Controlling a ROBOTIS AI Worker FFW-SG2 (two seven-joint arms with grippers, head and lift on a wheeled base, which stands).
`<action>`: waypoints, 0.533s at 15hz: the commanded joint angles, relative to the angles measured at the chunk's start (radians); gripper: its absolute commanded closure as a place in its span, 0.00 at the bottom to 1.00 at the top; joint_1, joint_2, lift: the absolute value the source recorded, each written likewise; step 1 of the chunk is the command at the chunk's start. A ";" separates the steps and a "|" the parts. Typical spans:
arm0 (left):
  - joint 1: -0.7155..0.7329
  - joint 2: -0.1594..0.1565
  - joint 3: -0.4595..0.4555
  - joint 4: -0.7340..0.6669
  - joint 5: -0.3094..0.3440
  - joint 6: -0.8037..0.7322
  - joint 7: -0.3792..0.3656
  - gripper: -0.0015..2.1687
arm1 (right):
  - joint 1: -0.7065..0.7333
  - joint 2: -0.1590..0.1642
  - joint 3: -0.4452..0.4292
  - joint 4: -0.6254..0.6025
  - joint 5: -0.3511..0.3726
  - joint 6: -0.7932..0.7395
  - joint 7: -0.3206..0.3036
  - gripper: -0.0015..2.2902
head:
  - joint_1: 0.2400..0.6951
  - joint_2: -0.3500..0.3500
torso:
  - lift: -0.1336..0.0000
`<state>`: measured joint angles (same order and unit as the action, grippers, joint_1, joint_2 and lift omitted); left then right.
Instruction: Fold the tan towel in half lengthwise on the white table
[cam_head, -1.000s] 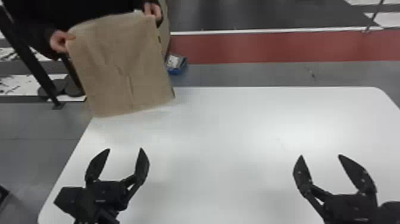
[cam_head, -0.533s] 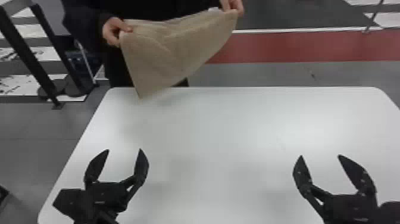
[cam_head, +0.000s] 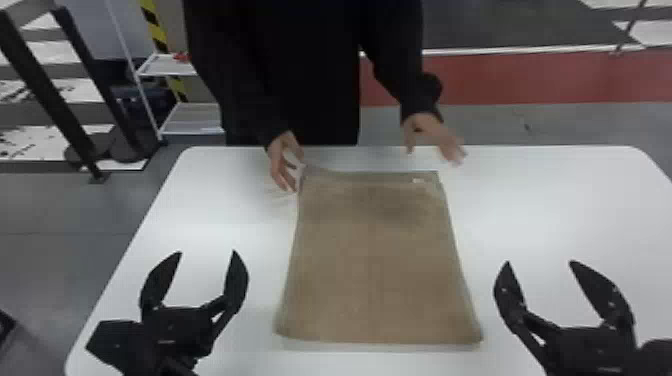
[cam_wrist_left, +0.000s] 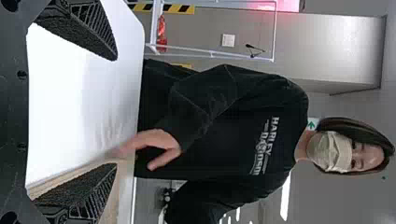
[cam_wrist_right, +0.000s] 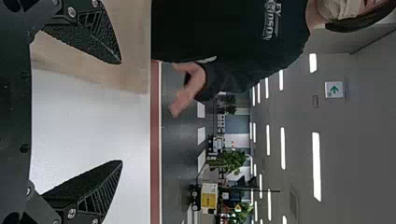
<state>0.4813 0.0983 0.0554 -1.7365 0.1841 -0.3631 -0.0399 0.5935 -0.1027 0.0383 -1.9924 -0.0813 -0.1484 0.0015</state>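
Two tools are gaping wide and empty: my left gripper (cam_head: 207, 252), lower left of the head view, and my right gripper (cam_head: 540, 261), lower right. I am finding the tan towel (cam_head: 375, 260) lying spread out at centre, between them, on the white table (cam_head: 575, 215). A person's hands (cam_head: 284, 162) are hovering near its upper corners.
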 joint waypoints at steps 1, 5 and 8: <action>0.000 0.000 0.001 0.000 0.000 -0.009 0.000 0.03 | -0.001 0.000 0.000 0.001 0.000 0.000 0.000 0.06 | 1.00 0.63 | 0.26; -0.001 -0.002 0.001 0.003 0.000 -0.006 0.000 0.03 | -0.008 -0.002 0.002 0.009 0.000 0.003 0.000 0.06 | 1.00 0.63 | 0.26; -0.001 -0.002 0.001 0.005 0.000 -0.009 0.000 0.03 | -0.008 -0.002 0.002 0.012 0.000 0.003 0.000 0.06 | 1.00 0.63 | 0.26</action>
<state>0.4801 0.0966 0.0568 -1.7331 0.1842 -0.3715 -0.0399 0.5862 -0.1046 0.0391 -1.9812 -0.0814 -0.1449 0.0015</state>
